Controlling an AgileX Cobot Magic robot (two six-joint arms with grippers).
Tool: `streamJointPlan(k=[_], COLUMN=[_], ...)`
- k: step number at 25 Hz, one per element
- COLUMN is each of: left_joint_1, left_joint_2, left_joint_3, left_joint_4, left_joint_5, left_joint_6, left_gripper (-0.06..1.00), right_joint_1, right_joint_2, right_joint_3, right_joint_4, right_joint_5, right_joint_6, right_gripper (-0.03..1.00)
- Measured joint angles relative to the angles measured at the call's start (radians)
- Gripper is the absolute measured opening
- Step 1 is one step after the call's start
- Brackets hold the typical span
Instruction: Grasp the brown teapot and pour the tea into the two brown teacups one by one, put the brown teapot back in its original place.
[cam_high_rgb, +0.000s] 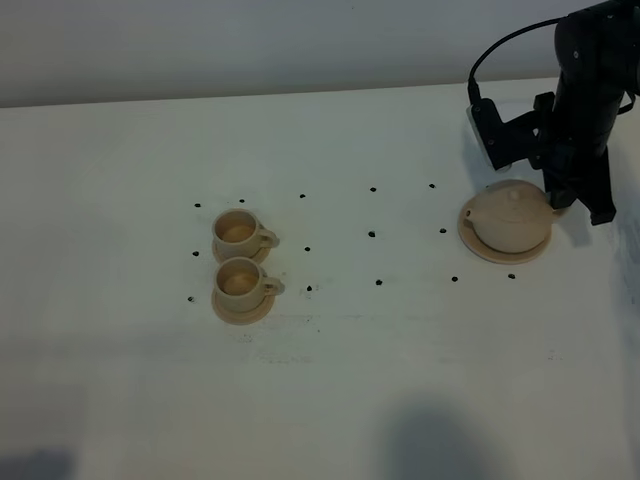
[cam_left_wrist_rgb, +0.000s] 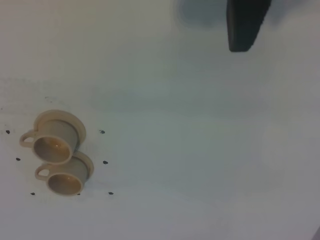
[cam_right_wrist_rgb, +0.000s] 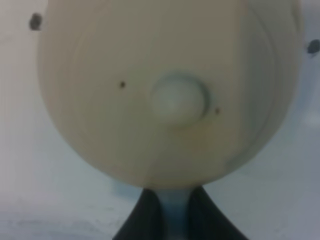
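The brown teapot (cam_high_rgb: 510, 220) sits upright on its wide round disc (cam_high_rgb: 480, 248) at the right of the table, spout to the left. It fills the right wrist view (cam_right_wrist_rgb: 125, 125), lid knob (cam_right_wrist_rgb: 178, 100) in the middle. My right gripper (cam_high_rgb: 562, 195) is at the pot's right side, and its dark fingers (cam_right_wrist_rgb: 145, 220) are closed on the pale handle (cam_right_wrist_rgb: 173, 215). The two brown teacups (cam_high_rgb: 237, 232) (cam_high_rgb: 240, 280) stand on small saucers at centre left, one behind the other. They also show in the left wrist view (cam_left_wrist_rgb: 52, 145) (cam_left_wrist_rgb: 65, 177). Only one dark finger (cam_left_wrist_rgb: 244, 25) of the left gripper shows, high above the table and holding nothing.
Small black dots (cam_high_rgb: 371, 234) mark the white table (cam_high_rgb: 400, 380) in a grid between the cups and the teapot. The right arm and its cable (cam_high_rgb: 590, 90) rise behind the teapot. The table's far edge meets a pale wall.
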Motion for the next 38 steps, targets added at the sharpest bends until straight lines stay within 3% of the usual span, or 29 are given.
streamJointPlan(k=[18, 38], left_joint_1=[0.0, 0.0], left_joint_2=[0.0, 0.0], left_joint_3=[0.0, 0.0], left_joint_4=[0.0, 0.0], left_joint_5=[0.0, 0.0], left_joint_6=[0.0, 0.0], left_gripper=[0.61, 0.61], right_joint_1=[0.01, 0.229], right_joint_2=[-0.036, -0.036], right_joint_3=[-0.061, -0.186], right_joint_4=[0.083, 0.079], right_joint_5=[0.062, 0.104], right_joint_6=[0.122, 0.433], right_gripper=[0.13, 0.13])
